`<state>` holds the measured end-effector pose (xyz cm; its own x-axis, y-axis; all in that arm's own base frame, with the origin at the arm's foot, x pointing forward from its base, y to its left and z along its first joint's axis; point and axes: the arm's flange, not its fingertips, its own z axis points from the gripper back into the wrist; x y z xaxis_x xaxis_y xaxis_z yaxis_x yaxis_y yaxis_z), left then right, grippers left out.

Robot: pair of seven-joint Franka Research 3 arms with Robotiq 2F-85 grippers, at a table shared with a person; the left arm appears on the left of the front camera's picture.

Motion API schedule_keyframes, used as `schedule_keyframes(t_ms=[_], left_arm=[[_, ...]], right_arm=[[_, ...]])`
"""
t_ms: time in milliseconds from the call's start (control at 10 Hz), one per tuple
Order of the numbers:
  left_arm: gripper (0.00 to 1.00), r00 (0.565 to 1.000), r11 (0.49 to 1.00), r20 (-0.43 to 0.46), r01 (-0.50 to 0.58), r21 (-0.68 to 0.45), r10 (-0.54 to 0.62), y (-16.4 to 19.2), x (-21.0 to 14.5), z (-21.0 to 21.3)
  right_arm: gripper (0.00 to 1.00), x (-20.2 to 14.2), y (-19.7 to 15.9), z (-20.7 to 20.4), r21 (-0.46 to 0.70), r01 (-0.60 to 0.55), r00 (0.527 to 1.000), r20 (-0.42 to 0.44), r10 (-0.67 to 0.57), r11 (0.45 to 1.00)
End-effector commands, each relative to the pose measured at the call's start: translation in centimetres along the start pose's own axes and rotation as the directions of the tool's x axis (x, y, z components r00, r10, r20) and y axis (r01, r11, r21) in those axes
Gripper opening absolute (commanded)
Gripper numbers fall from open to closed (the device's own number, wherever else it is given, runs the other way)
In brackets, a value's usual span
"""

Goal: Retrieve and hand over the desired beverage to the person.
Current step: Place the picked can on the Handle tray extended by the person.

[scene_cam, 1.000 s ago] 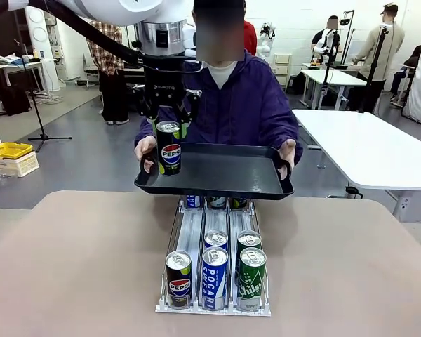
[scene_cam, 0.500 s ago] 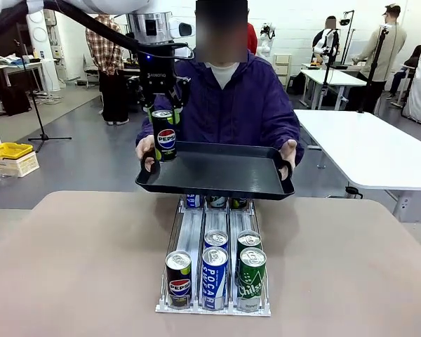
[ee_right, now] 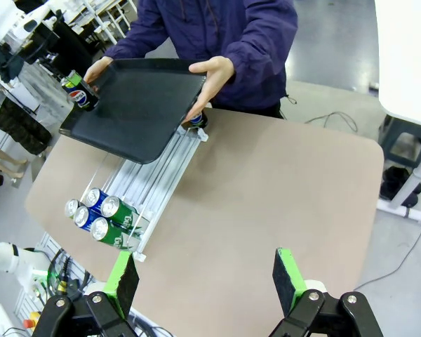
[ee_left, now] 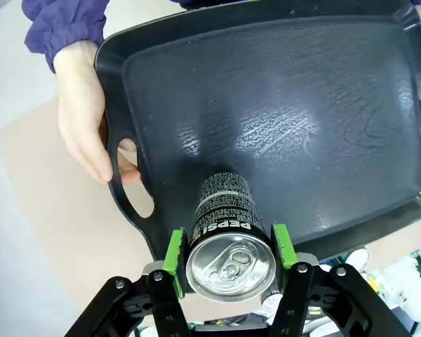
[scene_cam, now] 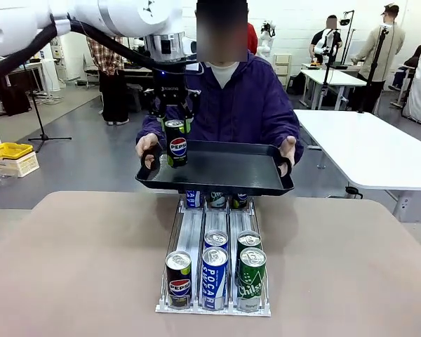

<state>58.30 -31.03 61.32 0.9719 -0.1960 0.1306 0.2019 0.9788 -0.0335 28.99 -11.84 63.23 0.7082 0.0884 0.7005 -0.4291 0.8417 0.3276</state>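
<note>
At the left end of the black tray (scene_cam: 217, 184), which the person (scene_cam: 249, 105) holds above the table's far edge, the left gripper (scene_cam: 175, 121) is clamped on an upright Pepsi can (scene_cam: 176, 146). Left wrist view: the green pads (ee_left: 174, 249) squeeze the can beside the tray's handle hole, with the person's hand (ee_left: 84, 119) on that edge. Right wrist view: the right gripper (ee_right: 205, 281) hangs wide open and empty over the table (ee_right: 266, 189)
</note>
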Motion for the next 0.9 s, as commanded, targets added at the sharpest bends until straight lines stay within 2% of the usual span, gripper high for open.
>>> schedule_keyframes(t_ms=[0, 800], left_arm=[[0.59, 0.999, 0.999, 0.02, 0.037, 0.024, -0.038, -0.4, 1.2, 0.6], [0.59, 0.998, 0.996, -0.019, 0.068, 0.056, -0.067, -0.7, 1.6, -1.4]], right_arm=[[1.0, 0.1, -0.1, -0.1, 0.029, -0.01, 1.0, 0.011, 0.01, 1.0], [1.0, 0.1, -0.1, -0.1, 0.029, -0.01, 1.0, 0.011, 0.01, 1.0]])
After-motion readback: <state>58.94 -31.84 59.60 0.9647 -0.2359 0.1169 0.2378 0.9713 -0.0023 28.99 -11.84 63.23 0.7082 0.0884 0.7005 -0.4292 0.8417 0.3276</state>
